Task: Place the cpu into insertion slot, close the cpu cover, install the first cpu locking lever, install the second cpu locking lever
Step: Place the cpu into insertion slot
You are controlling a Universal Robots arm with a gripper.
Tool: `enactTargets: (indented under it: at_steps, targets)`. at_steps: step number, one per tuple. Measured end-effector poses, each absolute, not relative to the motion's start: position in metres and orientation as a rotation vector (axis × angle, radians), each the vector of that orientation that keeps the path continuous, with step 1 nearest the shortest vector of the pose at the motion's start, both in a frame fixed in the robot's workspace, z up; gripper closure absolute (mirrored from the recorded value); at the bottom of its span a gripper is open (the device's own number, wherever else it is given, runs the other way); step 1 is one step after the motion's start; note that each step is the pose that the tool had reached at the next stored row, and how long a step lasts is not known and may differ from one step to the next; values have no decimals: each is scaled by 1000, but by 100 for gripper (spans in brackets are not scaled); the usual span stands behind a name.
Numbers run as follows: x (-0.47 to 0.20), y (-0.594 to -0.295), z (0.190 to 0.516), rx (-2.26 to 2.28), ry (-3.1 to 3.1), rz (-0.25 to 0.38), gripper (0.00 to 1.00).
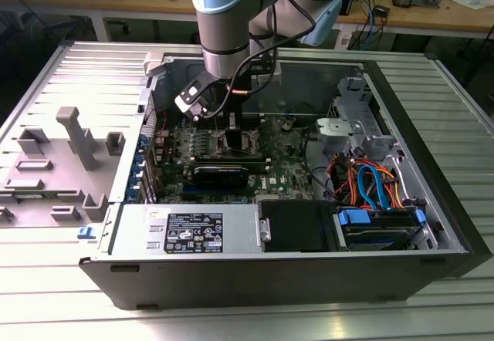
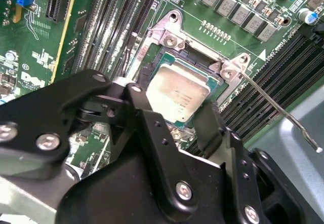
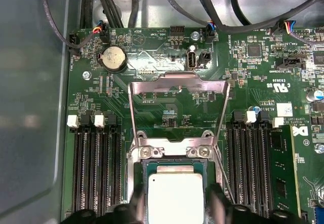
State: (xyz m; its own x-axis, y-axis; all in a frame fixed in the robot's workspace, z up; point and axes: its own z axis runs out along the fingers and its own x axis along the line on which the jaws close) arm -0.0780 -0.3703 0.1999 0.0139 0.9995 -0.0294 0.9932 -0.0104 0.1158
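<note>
The black gripper [image 3: 175,204] hangs straight above the dull silver square cpu [image 3: 174,187], which lies in the silver-rimmed insertion slot [image 3: 167,152] — the jaws are open, not grasping it.

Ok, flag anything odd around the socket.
Nothing stands out. The cpu lies square to the slot; the cover stands open and a lever juts free. Nothing looks damaged.
</note>
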Motion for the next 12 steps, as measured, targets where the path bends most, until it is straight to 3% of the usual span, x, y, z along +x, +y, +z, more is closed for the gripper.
enactTargets:
  at_steps: [6,12]
  targets:
    - [-77,-370,200,2160,2134,92,40]
    - [-75,-370,200,2160,2134,91,46]
